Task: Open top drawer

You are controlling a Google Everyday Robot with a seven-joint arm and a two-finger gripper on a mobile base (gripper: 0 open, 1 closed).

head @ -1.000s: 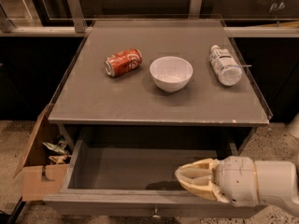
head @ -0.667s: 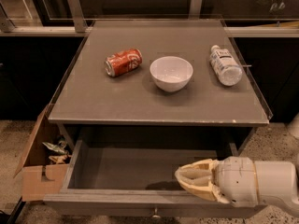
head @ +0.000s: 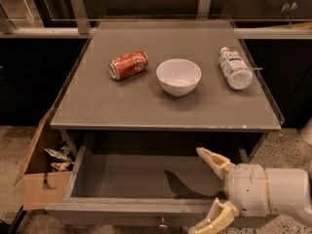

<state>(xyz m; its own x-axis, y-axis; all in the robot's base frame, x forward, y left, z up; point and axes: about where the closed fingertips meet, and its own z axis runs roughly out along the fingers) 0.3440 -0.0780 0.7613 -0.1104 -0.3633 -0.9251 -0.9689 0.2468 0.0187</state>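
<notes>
Top drawer [head: 131, 179] is sitting pulled well out beneath the bench [head: 146, 106], inside showing, knob [head: 161, 223] facing front. End effector [head: 210, 191] is hanging at the drawer's front right with its fingers spread wide, gripping nothing; one finger is over the inside, the other down by the front panel.

Risk: as the arm is backing off, a finger could be catching the front panel, shoving the drawer back in or yanking it further out.

Versus a second ago: the fingers were together and are now apart; the drawer is staying equally far out. Can [head: 128, 65], bowl [head: 178, 75] and bottle [head: 235, 68] are lying unchanged.
</notes>
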